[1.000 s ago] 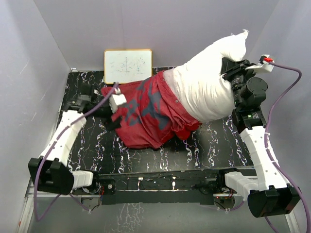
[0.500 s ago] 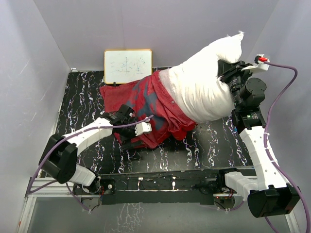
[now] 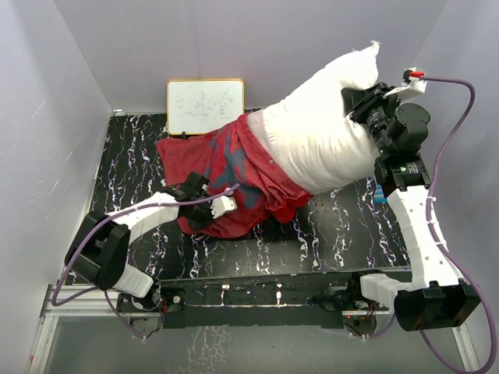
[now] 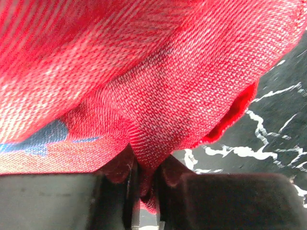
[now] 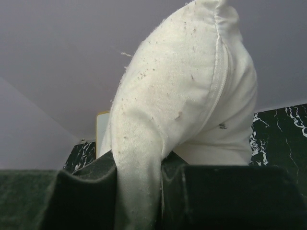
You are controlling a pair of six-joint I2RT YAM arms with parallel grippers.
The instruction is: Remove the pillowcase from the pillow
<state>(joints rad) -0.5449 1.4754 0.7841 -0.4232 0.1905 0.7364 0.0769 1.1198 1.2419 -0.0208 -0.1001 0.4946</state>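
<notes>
Limp red pillowcase (image 3: 226, 167) bunched over the lower end of the plump pillow (image 3: 320, 140), just in front of the whiteboard (image 3: 205, 106).
Left gripper (image 4: 146, 179) pinches a fold near its hem; right gripper (image 5: 139, 189) clamps the pillow's raised corner. Light, floppy cloth, likely best held at the edges.
</notes>
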